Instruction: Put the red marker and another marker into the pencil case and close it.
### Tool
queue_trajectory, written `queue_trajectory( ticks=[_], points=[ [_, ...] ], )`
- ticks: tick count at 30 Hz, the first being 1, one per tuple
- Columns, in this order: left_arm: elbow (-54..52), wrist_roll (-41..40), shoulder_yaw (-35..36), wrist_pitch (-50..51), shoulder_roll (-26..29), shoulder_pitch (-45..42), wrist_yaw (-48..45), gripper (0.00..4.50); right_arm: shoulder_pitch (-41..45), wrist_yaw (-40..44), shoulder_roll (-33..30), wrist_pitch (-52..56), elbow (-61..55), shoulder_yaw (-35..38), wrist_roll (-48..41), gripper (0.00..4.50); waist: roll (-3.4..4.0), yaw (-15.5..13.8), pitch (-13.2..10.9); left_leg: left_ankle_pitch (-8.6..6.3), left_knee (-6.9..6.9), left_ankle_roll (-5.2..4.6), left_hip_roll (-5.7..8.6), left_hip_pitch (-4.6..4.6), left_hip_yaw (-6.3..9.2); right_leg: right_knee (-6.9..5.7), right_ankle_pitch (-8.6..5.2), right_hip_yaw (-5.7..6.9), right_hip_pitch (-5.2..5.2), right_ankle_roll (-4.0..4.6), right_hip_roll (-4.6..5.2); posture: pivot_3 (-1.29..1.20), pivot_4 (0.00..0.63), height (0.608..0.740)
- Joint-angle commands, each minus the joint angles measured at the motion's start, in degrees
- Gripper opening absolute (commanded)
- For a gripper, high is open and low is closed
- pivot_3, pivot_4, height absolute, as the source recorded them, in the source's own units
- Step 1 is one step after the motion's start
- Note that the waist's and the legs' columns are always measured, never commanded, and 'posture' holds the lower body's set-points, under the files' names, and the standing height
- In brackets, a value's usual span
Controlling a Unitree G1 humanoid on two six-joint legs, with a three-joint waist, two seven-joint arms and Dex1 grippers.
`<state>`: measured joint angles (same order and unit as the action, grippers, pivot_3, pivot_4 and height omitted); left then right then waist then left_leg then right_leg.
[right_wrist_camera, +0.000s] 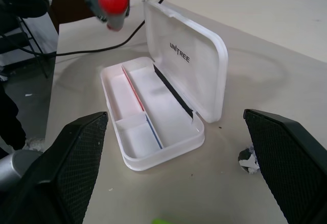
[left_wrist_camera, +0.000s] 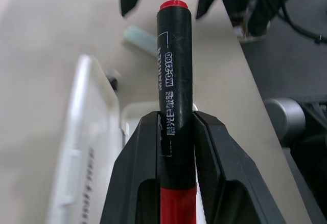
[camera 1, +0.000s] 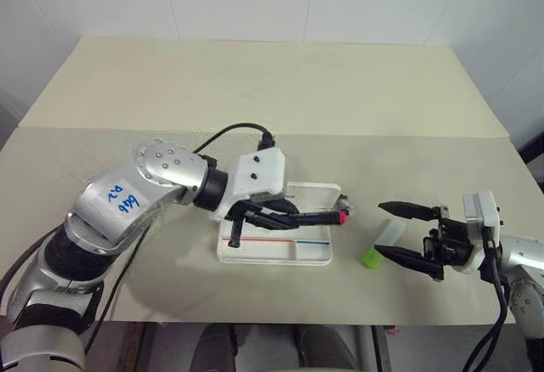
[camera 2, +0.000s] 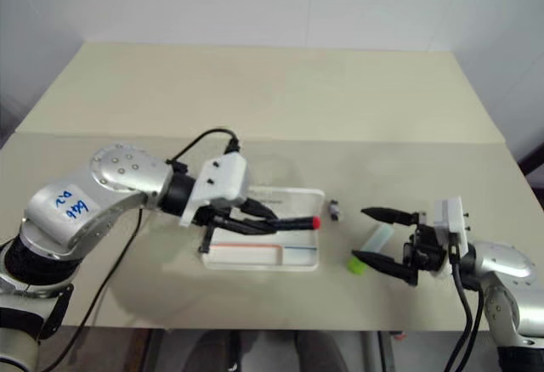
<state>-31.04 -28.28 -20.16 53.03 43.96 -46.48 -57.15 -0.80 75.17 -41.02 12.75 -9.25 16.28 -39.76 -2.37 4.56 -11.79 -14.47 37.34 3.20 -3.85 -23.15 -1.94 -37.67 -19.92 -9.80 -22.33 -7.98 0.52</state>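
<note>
Red marker (left_wrist_camera: 174, 96) pinched mid-barrel between the left gripper (camera 1: 270, 217) fingers, held roughly level above the open pencil case (right_wrist_camera: 153, 147), red end out past the case's right edge. Case lies open on the table (camera 1: 255, 92), lid up, compartments bare.

Risk: released here, the marker's overhanging end could strike the rim and roll out onto the table. Lowering tilted could nudge the light case sideways.

Green-capped highlighter (camera 1: 381, 245) lies right of the case, just by the right gripper (camera 1: 406, 232), fingers spread wide, nothing held. An early close might flick it away.
</note>
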Motion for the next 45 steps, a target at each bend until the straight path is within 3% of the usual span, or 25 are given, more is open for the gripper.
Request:
queue_trajectory(
  ticks=[1, 12, 36, 37, 45],
  points=[
    [-1.53, 2.52, -1.7, -1.63, 0.38, 0.38, 0.33, 0.54, -0.16, -0.55, 0.45, -1.35, -1.37, 0.53, 0.11, 4.5, 0.0, 0.0, 0.0, 0.0, 0.0, 0.0, 0.0, 0.0, 0.0, 0.0, 0.0, 0.0, 0.0, 0.0, 0.0, 0.0, 0.15, 0.74],
    [2.32, 11.7, -6.56, -6.9, 3.3, 2.24, -0.75, 0.54, -0.93, -1.74, 0.63, -1.87, -1.74, 0.7, 1.02, 4.5, 0.0, -0.14, 0.0, 0.01, 0.0, -0.01, 0.01, 0.0, 0.0, 0.02, 0.0, -0.02, 0.01, 0.0, 0.0, 0.0, 0.15, 0.74],
    [7.62, 20.64, -11.04, -9.22, -3.44, 1.71, -1.26, 0.54, -2.22, -3.77, 0.57, -2.71, -2.52, 0.89, 2.18, 4.5, 0.0, -0.64, 0.0, 0.02, -0.01, -0.03, 0.02, 0.0, 0.0, 0.05, 0.0, -0.03, 0.04, 0.0, 0.01, 0.0, 0.15, 0.74],
    [7.7, 20.91, -11.05, -8.94, -3.92, 1.59, -1.14, 1.29, -2.24, -3.79, 0.57, -2.73, -2.51, 0.91, 2.24, 4.5, 0.0, -0.71, 0.0, 0.02, -0.01, -0.03, 0.02, 0.01, 0.0, 0.04, 0.0, -0.03, 0.04, 0.0, 0.01, 0.0, 0.15, 0.74],
    [6.15, 19.75, -10.66, -4.86, -5.82, 0.5, -2.15, 3.88, -2.17, -3.91, 0.43, -2.97, -2.12, 1.14, 2.62, 4.5, 0.0, -1.3, 0.0, 0.02, -0.02, -0.03, 0.02, 0.0, 0.0, 0.04, 0.0, -0.03, 0.02, 0.0, 0.01, 0.0, 0.15, 0.74]
  ],
)
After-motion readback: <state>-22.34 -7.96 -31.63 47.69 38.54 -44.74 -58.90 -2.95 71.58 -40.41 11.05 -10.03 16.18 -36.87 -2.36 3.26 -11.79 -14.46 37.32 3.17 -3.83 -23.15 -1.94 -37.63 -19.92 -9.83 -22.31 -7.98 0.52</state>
